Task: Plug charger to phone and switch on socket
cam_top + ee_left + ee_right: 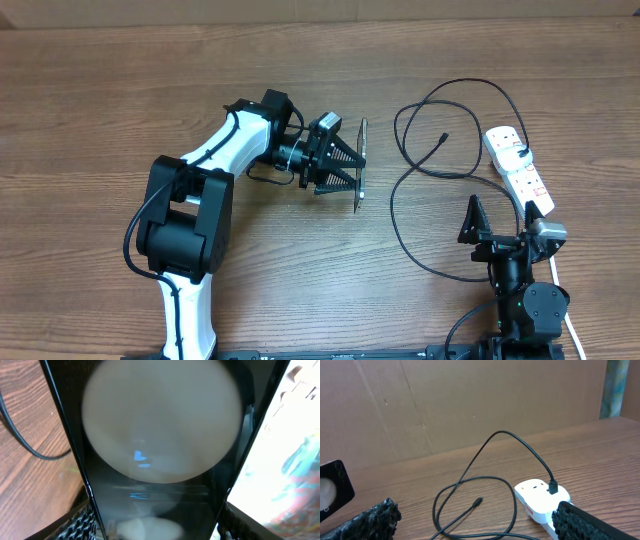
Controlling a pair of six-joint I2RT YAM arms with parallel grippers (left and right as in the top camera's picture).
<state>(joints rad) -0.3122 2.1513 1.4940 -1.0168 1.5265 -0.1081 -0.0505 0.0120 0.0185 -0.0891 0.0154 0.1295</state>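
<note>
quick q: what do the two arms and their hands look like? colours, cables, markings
Left arm: white shells, black joints, a black cable along it. Right arm: black where visible, with a small green light. Left hand and right hand: black triangular fingers with a rough, textured surface. No readable markings.

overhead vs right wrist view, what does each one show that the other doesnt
Only overhead: the left arm, with the left end effector clamping the phone on edge. Only right wrist: the cardboard wall behind the table and the phone's camera lenses. Both: the phone, the white power strip, the black charger cable plugged into it, and its loose connector.
</note>
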